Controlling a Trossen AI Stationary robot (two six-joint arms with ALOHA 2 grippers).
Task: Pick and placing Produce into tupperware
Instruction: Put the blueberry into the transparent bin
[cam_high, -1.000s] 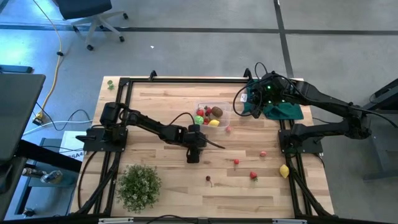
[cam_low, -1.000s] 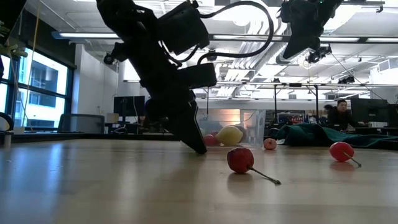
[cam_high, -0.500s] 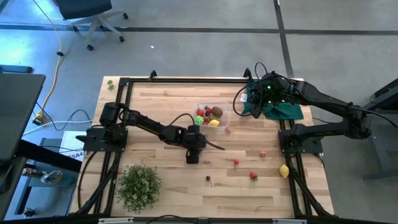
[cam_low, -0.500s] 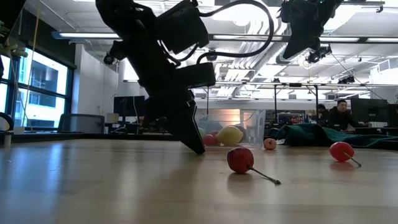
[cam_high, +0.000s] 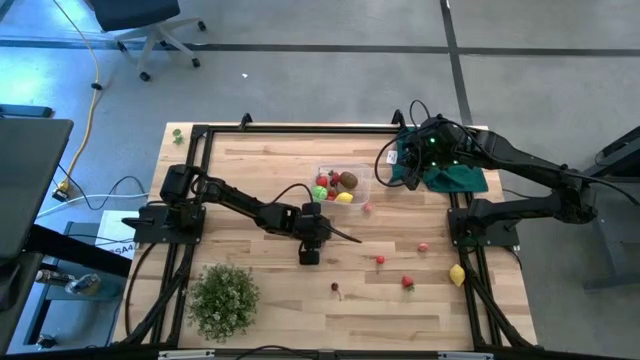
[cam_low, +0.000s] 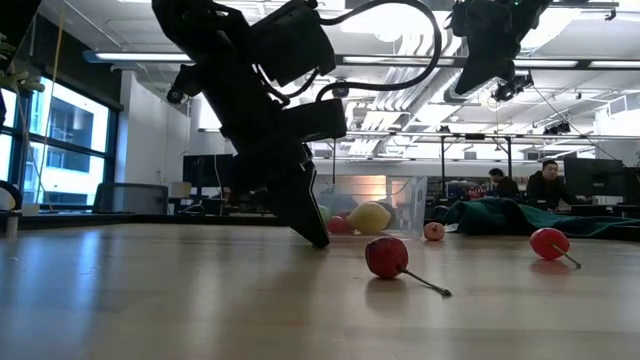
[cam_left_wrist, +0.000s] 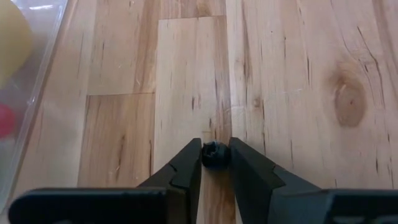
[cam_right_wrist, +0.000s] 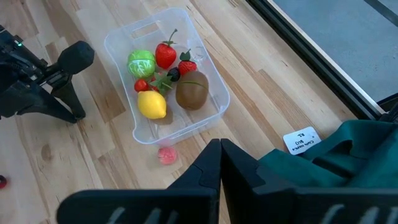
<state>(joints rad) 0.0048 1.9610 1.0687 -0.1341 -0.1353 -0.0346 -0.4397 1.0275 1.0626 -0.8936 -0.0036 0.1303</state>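
My left gripper (cam_high: 311, 250) stands near the table's middle, on the near side of the tupperware, shut on a small dark berry (cam_left_wrist: 214, 154). The tupperware (cam_high: 343, 185) is a clear shallow tub holding a green ball (cam_right_wrist: 141, 63), strawberries, a kiwi (cam_right_wrist: 191, 89) and a lemon (cam_right_wrist: 152, 104). A pink fruit (cam_high: 366, 208) lies just outside it. Several red fruits (cam_high: 380, 260) and a lemon (cam_high: 457, 275) lie loose toward the near right. My right gripper (cam_right_wrist: 220, 146) hangs shut, high over the far right by the dark green cloth (cam_high: 450, 175). My left gripper pinches the small dark berry (cam_left_wrist: 214, 154) between its two fingertips (cam_left_wrist: 189, 163). The fingers come from above on a slant, and in the low view their tips (cam_low: 318, 238) reach down to the table top. The berry is not yet lifted clear.
A bushy green plant (cam_high: 222, 298) stands at the near left corner. A black frame (cam_high: 200, 180) runs along the table's sides. A stemmed red fruit (cam_low: 387, 257) lies close to my left gripper in the low view. People sit in the room behind.
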